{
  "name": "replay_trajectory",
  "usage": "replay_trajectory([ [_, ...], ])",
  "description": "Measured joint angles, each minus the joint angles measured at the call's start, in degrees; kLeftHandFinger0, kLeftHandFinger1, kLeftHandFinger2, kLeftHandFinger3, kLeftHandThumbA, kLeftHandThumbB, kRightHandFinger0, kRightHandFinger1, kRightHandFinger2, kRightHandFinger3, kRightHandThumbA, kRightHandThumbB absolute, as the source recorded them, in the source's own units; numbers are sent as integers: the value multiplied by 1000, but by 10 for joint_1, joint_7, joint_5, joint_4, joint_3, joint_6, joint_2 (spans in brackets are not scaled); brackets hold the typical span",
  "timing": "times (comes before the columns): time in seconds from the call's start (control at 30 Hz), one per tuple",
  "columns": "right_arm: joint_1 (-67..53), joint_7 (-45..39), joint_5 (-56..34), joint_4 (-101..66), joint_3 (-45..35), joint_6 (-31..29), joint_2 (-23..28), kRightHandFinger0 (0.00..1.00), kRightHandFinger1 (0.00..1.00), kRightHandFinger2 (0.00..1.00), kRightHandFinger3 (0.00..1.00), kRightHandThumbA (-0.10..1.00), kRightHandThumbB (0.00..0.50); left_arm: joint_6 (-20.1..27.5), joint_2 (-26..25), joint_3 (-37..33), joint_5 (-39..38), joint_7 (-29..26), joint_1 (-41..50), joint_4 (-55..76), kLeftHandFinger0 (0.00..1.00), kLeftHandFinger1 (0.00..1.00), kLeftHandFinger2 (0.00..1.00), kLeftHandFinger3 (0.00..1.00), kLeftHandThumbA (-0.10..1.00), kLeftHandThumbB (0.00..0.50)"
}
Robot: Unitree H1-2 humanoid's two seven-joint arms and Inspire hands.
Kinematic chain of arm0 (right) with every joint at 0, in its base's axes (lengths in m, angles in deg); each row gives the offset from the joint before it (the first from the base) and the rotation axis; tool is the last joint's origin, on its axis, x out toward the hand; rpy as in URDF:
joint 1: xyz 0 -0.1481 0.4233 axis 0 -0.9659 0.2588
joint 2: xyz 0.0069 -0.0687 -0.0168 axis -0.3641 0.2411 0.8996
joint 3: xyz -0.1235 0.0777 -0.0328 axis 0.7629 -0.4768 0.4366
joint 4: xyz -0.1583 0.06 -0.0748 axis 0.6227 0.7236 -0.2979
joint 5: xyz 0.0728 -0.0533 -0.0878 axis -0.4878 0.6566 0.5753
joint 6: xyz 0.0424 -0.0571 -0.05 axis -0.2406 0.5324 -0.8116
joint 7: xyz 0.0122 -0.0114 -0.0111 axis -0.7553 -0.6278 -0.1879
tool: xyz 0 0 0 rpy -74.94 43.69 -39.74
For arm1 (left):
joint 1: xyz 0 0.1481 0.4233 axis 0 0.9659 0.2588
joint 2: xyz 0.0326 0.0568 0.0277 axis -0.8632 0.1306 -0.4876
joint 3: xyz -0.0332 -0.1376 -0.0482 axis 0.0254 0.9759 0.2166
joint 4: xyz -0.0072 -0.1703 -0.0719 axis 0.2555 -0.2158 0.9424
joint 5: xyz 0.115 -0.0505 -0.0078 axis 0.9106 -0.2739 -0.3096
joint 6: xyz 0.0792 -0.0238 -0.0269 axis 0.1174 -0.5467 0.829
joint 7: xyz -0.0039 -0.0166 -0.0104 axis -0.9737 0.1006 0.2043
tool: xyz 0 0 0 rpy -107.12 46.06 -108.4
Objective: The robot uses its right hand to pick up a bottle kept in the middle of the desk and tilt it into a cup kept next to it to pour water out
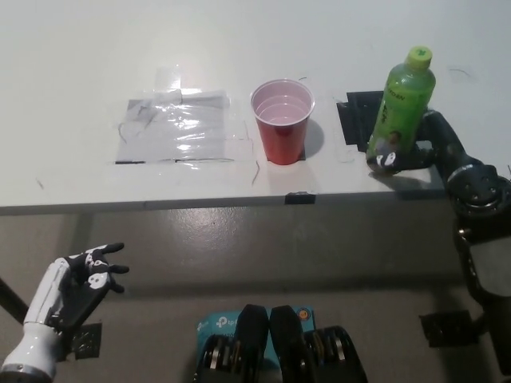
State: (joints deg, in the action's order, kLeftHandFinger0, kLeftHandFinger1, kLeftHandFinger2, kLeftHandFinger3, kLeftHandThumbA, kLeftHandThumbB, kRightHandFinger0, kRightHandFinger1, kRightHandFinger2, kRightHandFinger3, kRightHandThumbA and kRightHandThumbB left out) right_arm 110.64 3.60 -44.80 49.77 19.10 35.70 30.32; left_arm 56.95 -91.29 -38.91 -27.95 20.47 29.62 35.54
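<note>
A white, smooth-topped desk (96, 48) fills the upper part of the head view, its front edge running straight across. On it stand 2 things: a red plastic cup (283, 121) with a pale inside, near the middle, and a green plastic bottle (402, 108) with a lime cap to its right, upright on a black tape patch (355, 120). A sheet of clear, shiny plastic film (180, 132) lies taped flat left of the cup.

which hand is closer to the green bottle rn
Right. The black right hand is open around the green bottle's lower part on the desk. The white left hand rests far off at lower left, below the desk edge.
</note>
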Motion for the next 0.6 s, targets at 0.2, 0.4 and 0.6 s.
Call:
replay_trajectory([
  [0.2, 9, 19, -1, 2, -10, 0, -17, 1000, 1000, 1000, 1000, 980, 500, 12, -9, -11, 1, 12, 0, -1, 470, 581, 745, 806, 959, 190],
  [0.4, 21, 33, -8, 12, -27, 1, -35, 1000, 1000, 1000, 1000, 985, 500, 27, -22, -27, 4, 23, 0, -9, 473, 599, 751, 788, 965, 226],
  [0.6, 33, 81, -8, 36, -60, 1, -59, 627, 752, 1000, 1000, 878, 196, 41, -30, -47, 10, 38, 0, -24, 469, 585, 737, 754, 973, 243],
])
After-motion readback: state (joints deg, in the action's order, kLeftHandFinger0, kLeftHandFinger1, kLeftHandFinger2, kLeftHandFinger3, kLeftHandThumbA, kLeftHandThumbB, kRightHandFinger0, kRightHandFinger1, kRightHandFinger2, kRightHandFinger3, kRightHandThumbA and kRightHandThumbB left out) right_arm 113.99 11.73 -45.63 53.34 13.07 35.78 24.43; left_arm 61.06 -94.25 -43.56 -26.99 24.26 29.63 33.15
